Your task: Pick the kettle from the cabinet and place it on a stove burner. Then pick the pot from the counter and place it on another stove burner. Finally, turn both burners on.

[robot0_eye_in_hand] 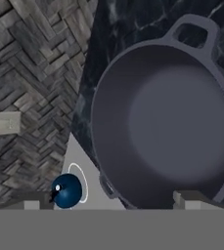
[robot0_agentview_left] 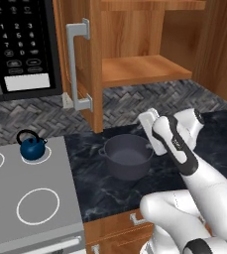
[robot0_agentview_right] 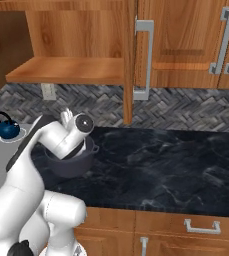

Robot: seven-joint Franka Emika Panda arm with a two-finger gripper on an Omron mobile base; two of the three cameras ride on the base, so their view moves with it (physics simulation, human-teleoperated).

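A: Left base view?
B: Kettle (robot0_agentview_left: 33,147) sits on the small back burner ring (robot0_agentview_left: 47,155) of the grey cooktop (robot0_agentview_left: 60,173), upright. Pot (robot0_agentview_left: 127,156) is on the black marble surface (robot0_agentview_left: 110,191), just right of the cooktop edge, below the open cabinet (robot0_agentview_left: 135,64). Arm reaches over the pot's right rim; end effector (robot0_agentview_left: 152,130) is above that rim, apart from it.

A: Right base view?
B: Same layout. Kettle (robot0_agentview_right: 7,128) far left on the cooktop. Pot (robot0_agentview_right: 71,162) mostly hidden behind the arm's wrist, one loop handle showing on its right. Cabinet shelf (robot0_agentview_right: 66,70) is above, door with silver bar handle (robot0_agentview_right: 143,60) swung out.

A: Hand view? Jaw state?
B: Looking straight down into the pot (robot0_eye_in_hand: 165,122). Both fingertips (robot0_eye_in_hand: 187,199) stand wide apart at the bottom edge, nothing between them: released. Kettle (robot0_eye_in_hand: 66,191) sits inside its white ring.
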